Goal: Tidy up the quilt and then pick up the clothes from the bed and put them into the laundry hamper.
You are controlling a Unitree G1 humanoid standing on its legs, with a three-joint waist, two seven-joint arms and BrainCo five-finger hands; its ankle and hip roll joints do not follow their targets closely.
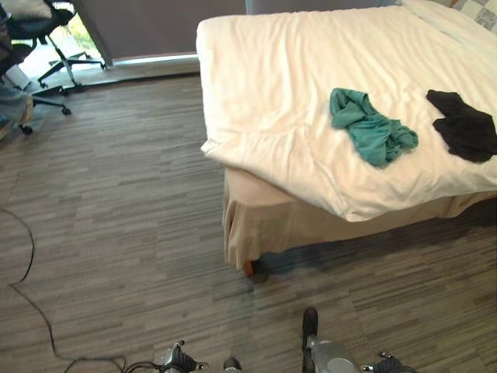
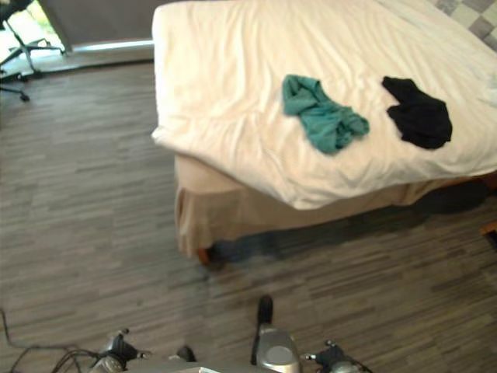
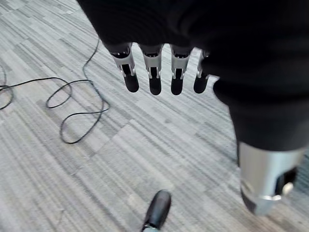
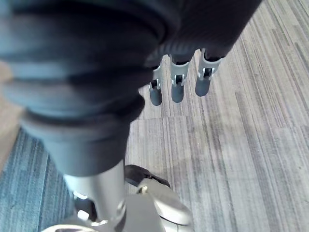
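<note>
Wide stretch of grey-brown striped plank floor, open and bare between viewpoint and bed, giving plenty of room to walk in. Large bed under a cream, softly wrinkled quilt, spread mostly flat, its near edge draping over a tan bed skirt and its near corner hanging at the foot. Black wheeled office chair far off at the upper left by a bright window, well apart from the bed. On the quilt, a crumpled teal cloth garment near the draped edge, and a crumpled black cloth garment beside it, further along toward the right, the two apart. No laundry hamper to be seen. Left hand hanging over bare floor, fingers straight, side by side with small gaps, holding nothing. Right hand likewise over the floor, fingers straight and relaxed, empty. Judged as the start: quilt not yet tidied, clothes untouched. Likely risks: smoothing the quilt with garments on top could drag them off the near edge onto the floor; stepping too close could catch the hanging quilt corner or skirt. Best approach room along the bed's near side.
</note>
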